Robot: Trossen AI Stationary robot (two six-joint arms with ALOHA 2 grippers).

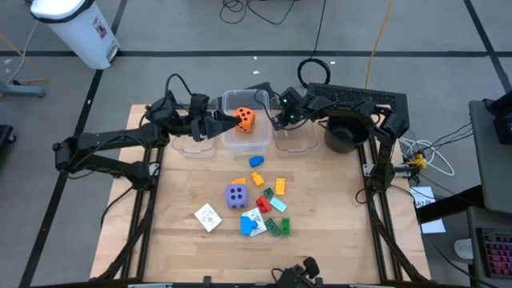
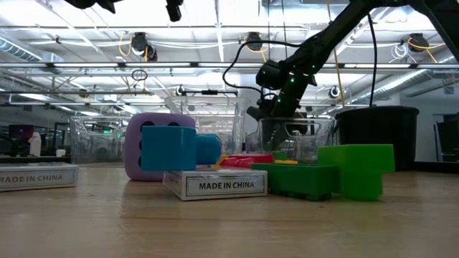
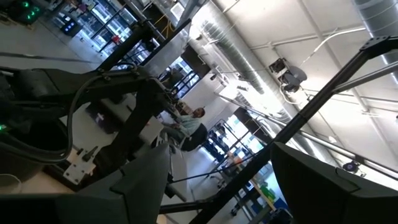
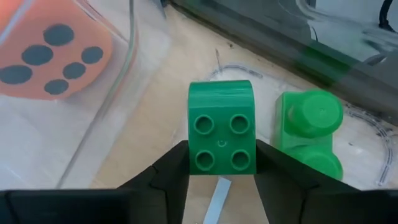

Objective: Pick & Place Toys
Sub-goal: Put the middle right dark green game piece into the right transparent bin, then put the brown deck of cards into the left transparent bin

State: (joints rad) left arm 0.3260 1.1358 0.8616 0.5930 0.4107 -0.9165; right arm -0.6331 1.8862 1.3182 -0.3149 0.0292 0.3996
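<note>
Holding a green brick between its fingers, your right end effector hangs over the right bin, another green brick just beside it on the bin floor. Lower before you release, clear of that brick. Its arm reaches in angled downward. Your left end effector, half open and empty, waits high above the orange die.

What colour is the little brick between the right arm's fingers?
Green, with four round studs; the brick sits in the right tool, clearest in the right wrist view.
</note>
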